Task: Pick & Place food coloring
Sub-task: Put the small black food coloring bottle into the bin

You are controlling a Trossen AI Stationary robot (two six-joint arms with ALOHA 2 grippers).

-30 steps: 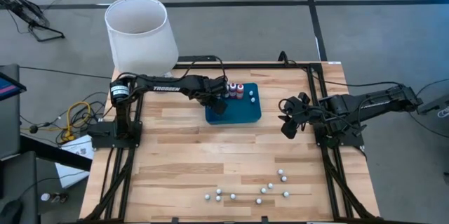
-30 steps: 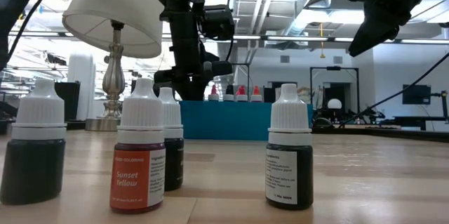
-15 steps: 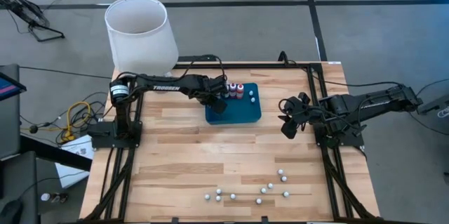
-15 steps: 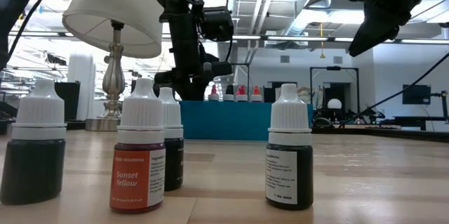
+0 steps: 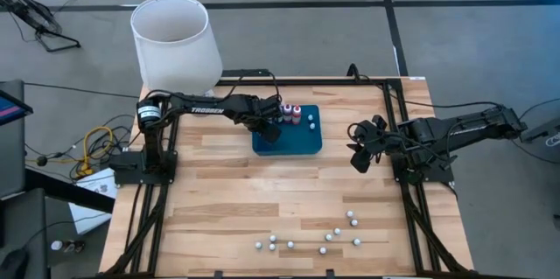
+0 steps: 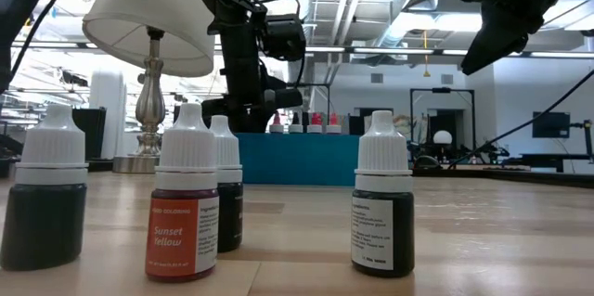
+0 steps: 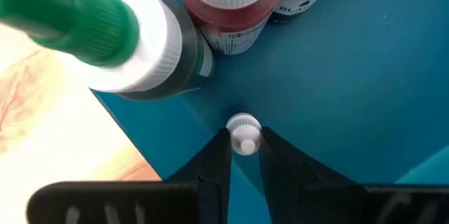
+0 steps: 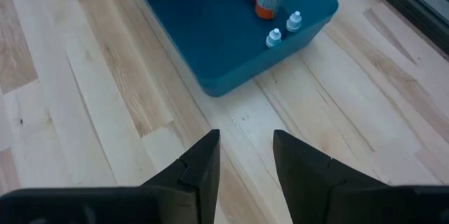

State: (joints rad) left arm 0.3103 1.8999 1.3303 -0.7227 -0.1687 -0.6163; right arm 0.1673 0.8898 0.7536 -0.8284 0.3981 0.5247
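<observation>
While a small white-capped food coloring bottle (image 7: 244, 133) stood upright on the teal tray (image 5: 302, 141), the left gripper (image 7: 243, 155) was clenched on it from directly above, one dark finger (image 7: 216, 155) on each side of the cap. The bottle's long axis ran vertical, in line with the gripper's approach, so it looked like a straight lift would clear it and a straight descent would seat it. Its body was hidden under the cap and between the fingers, so I could not tell its colour or whether its base touched the tray.

Just beside it, toward the tray's far left corner, stood a cluster of larger bottles: a green-bodied one (image 7: 151, 59), a red one (image 7: 231, 10) and a dark-labelled one cut off by the frame edge. In the high view that cluster (image 5: 290, 113) was partly covered by the left arm.

The right gripper (image 8: 245, 157) waited well apart, over bare wood to the tray's right, jaws apart and holding nothing. It was clearly the farther arm.

A scatter of white-capped bottles (image 5: 324, 237) stood near the table's (image 5: 219, 200) front edge, well away from both arms. A lamp (image 5: 175, 43) stood beyond the table's far left corner.
</observation>
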